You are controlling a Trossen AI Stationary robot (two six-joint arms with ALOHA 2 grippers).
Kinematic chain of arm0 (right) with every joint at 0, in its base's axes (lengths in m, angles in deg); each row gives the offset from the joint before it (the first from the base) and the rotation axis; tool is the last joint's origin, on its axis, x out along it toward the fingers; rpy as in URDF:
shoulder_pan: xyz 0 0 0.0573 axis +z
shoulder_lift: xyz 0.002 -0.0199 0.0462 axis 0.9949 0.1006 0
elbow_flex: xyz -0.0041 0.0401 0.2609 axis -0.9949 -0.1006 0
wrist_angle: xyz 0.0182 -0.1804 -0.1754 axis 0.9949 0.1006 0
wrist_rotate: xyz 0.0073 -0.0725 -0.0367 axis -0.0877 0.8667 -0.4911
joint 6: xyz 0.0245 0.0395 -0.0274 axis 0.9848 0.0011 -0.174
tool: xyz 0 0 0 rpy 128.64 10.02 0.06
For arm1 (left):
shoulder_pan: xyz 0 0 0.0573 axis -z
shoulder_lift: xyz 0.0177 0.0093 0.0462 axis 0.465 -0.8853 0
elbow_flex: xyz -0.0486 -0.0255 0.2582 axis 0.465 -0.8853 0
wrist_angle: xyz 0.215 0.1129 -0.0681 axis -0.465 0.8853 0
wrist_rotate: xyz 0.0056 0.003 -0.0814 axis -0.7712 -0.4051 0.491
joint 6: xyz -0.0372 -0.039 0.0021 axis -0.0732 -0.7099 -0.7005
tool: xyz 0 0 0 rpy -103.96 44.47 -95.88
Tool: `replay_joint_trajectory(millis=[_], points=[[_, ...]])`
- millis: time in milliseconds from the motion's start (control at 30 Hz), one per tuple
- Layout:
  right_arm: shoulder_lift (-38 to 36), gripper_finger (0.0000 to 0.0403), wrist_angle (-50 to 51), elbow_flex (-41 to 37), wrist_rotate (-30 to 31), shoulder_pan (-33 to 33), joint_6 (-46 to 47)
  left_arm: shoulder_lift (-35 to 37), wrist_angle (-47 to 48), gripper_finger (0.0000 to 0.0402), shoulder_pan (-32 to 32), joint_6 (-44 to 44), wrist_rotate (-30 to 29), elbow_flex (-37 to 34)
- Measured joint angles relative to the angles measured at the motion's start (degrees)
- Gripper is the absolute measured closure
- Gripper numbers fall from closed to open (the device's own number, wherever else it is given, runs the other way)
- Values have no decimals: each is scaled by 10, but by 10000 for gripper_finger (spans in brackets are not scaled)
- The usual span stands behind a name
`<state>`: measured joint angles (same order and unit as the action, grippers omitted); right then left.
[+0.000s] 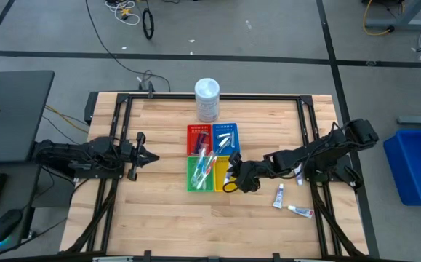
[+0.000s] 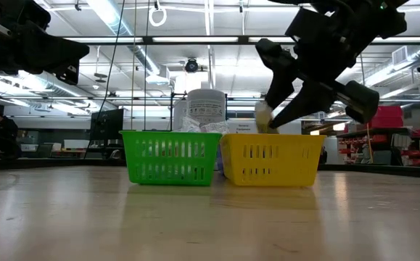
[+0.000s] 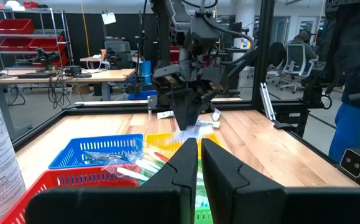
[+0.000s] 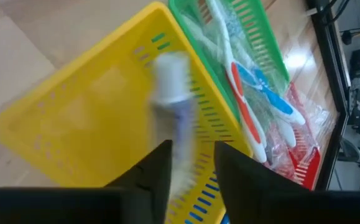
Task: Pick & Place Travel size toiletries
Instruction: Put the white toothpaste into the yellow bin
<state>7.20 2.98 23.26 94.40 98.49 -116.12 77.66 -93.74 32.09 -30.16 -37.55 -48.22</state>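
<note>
**Tube over the yellow tray, right fingers parted**

Right gripper (image 4: 192,146) hangs above the yellow tray (image 4: 74,118), reached in from the table's right side. Its two fingers are spread. A small white squeeze tube (image 4: 170,81), cap pointing away from the wrist, sits in the gap between them, directly over the tray's inside. The tube lies against one finger with space showing beside the other, so it is not pinched from both sides. In the low view the tube's pale end shows just above the tray's rim, at the fingertips.

The yellow tray stands touching the green tray (image 4: 260,37), which holds several toothbrushes (image 4: 254,87) in clear wrappers, some white, some blue and orange. Behind these two stand the red tray (image 1: 198,138) and the blue tray (image 1: 235,138), so the four make a square block in the middle of the wooden table (image 1: 166,218). Both rear trays also hold small wrapped items, too small to name. A tall white tub (image 1: 207,98) stands at the far edge, just behind the red tray.

Three more white tubes (image 1: 278,195) (image 1: 299,211) lie loose on the table by or under the right arm, well apart from the trays.

Left gripper (image 1: 150,155) waits on the left side of the table, pointing toward the trays, with its fingers pressed nearly together on nothing.
</note>
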Motion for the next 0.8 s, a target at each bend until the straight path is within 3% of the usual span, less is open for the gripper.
replay_joint_trajectory(millis=[233,400,600,800], points=[[0,208,4,0,0,0,1,0,0,374,0,0,0,0],[0,174,4,0,0,0,1,0,0,374,0,0,0,0],[-6,165,14,0,22,0,1,0,0,374,0,0,0,0],[-44,183,54,0,35,11,8,0,0,374,0,0,0,0]])
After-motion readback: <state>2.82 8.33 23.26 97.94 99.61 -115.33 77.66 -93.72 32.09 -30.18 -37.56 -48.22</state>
